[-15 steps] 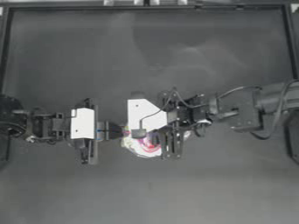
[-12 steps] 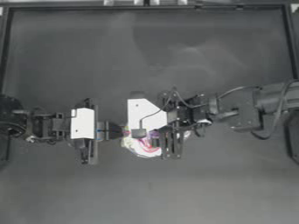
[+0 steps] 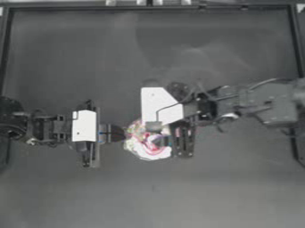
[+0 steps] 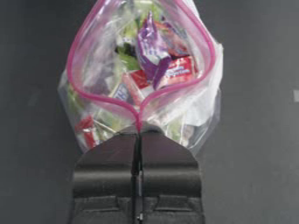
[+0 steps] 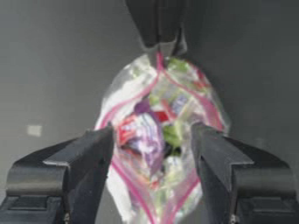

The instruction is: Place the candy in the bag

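The bag [image 3: 147,143], a clear plastic zip bag with a pink zip strip around its rim, sits near the middle of the dark table [image 3: 149,58], with both arms meeting at it. The left gripper [image 4: 139,131] reaches in from the left side, and its jaws are pressed together on the bag's rim, pinching the zip strip at the end of the mouth nearest that arm. From that pinch the strip spreads into a wide loop, so the mouth stands open. The right gripper [image 5: 153,135] comes from the right side and hangs over the open mouth; its jaws stand apart, one on each side of the opening, and nothing is clamped between them. Inside the bag lie mixed colourful sweets [image 4: 131,87], red, green and white. Among them, just inside the mouth, is the candy [image 4: 153,52], a small piece in a shiny purple-pink wrapper, standing up above the others. In the right wrist view it [image 5: 147,133] lies between the two open jaws.
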Controlling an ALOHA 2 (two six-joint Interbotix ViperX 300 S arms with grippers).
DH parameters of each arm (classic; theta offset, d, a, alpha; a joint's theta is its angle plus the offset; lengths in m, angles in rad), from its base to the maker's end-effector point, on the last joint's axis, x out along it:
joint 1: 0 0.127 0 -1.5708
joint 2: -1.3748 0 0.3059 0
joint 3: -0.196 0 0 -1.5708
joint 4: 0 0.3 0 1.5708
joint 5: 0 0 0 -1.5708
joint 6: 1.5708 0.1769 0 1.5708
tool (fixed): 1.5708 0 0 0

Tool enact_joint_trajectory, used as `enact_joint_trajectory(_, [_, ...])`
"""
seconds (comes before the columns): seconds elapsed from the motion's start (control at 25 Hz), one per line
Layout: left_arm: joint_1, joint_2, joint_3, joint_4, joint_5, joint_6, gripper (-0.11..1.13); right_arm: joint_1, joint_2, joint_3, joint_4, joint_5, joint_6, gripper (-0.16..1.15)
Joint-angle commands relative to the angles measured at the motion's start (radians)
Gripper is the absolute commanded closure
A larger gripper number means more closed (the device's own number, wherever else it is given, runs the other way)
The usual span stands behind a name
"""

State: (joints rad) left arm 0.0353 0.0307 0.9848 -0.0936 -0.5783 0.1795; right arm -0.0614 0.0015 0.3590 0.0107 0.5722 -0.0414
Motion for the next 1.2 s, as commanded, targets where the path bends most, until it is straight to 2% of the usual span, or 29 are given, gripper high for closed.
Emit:
enact_joint_trajectory(0.04, [-0.003, -0.078, -0.014, 0.006, 0.005, 0.012, 0.98, 0.000, -0.115, 0.025, -0.011, -0.018, 0.002, 0.11])
enact_joint_trajectory(0.28, [-0.003, -0.140, -0.015, 0.005, 0.054, 0.034, 0.98, 0.000, -0.238, 0.127, -0.018, -0.118, 0.014, 0.11])
enact_joint_trajectory(0.48, [-0.003, -0.166, -0.017, 0.005, 0.072, 0.035, 0.98, 0.000, -0.295, 0.184, -0.023, -0.147, 0.041, 0.11])
enact_joint_trajectory(0.76, [-0.003, -0.224, -0.015, 0.000, 0.075, 0.072, 0.98, 0.000, -0.321, 0.210, -0.023, -0.163, 0.049, 0.11])
enact_joint_trajectory(1.2, [-0.003, -0.291, 0.012, 0.000, 0.124, 0.074, 0.98, 0.000, -0.327, 0.216, -0.026, -0.163, 0.048, 0.11])
